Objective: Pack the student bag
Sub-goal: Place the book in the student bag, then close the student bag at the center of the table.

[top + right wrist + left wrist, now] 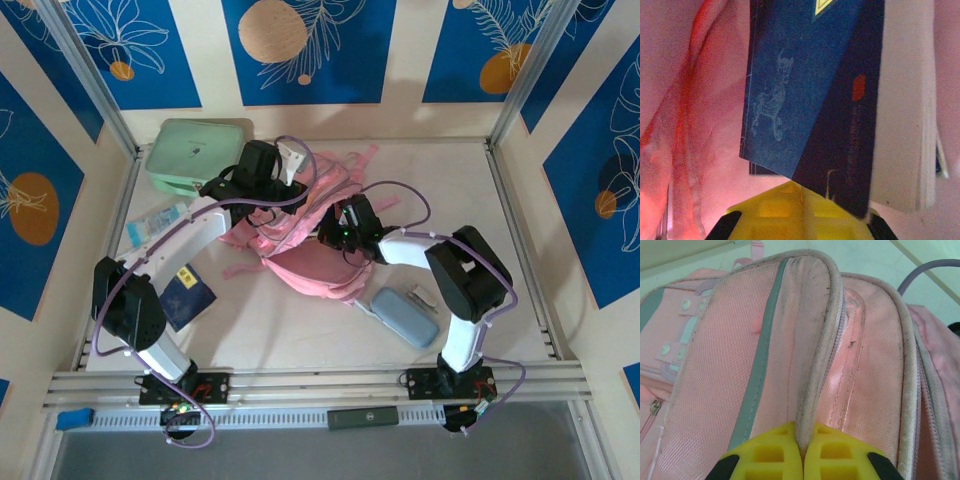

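The pink student bag [310, 262] lies in the middle of the table with its top pulled open. My left gripper [802, 450] is shut on the grubby zip-edged rim [817, 365] of the bag's flap, holding it up; in the top view this gripper [280, 180] is over the bag's back middle part. My right gripper [822, 192] is down inside the bag, its yellow fingers shut together. A thick dark blue book [805, 85] with white page edges stands just beyond the fingertips against the pink lining. In the top view the right gripper [338, 235] is sunk into the bag's opening.
A mint green zip case [195, 155] sits at the back left. A clear packet [158, 222] and a dark blue booklet [188, 297] lie at the left. A grey-blue pencil case [405, 317] and a small metal item [422, 295] lie right of the bag.
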`<state>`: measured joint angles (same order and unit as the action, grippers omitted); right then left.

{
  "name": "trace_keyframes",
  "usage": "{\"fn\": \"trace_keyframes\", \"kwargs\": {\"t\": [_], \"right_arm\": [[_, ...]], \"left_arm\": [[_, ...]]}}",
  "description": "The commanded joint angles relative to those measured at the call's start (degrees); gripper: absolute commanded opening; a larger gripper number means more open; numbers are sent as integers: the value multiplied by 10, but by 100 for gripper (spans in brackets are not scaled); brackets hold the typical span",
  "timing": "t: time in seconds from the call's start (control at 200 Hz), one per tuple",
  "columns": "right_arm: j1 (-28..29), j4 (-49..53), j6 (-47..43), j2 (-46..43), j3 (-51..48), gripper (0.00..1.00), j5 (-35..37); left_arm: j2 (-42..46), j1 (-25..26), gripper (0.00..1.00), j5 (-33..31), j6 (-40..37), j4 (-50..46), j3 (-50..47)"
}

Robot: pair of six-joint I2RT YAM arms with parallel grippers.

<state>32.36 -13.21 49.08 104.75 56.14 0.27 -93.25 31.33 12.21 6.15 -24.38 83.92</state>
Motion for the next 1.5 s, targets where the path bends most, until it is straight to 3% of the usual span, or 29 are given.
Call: {"fn": "trace_keyframes", "kwargs": {"t": [0.0, 0.195, 0.335, 0.465, 0.665, 0.825, 0.995, 1.145, 1.276, 1.496], "right_arm": [[-2, -8, -17, 3, 12, 4, 13], [17, 27, -61, -102, -56, 11, -4], [38, 118, -110, -215, -100, 20, 3], [38, 265, -135, -292, -84, 30, 24], [48, 383, -153, -342, -36, 40, 6], [85, 450, -155, -315, 39, 48, 4], [148, 452, -137, -240, 105, 51, 1], [201, 444, -145, -151, 161, 51, -3], [231, 457, -144, -86, 212, 51, 18], [246, 412, -127, 3, 263, 52, -28]], "left_arm": [[16, -2, 0, 30, 6, 45, 28], [19, -6, 0, 32, 9, 41, 23], [19, -7, 0, 41, 18, 39, 10], [23, -7, 13, 60, 12, 12, -12], [131, -7, 48, 84, 37, 38, -137], [257, -10, 68, -4, 77, -4, -238], [372, -28, 100, -121, 151, -87, -316], [421, -82, 100, -219, 227, -210, -356], [446, -161, 99, -214, 276, -243, -403], [444, -322, 99, -166, 312, -204, -464]]}}
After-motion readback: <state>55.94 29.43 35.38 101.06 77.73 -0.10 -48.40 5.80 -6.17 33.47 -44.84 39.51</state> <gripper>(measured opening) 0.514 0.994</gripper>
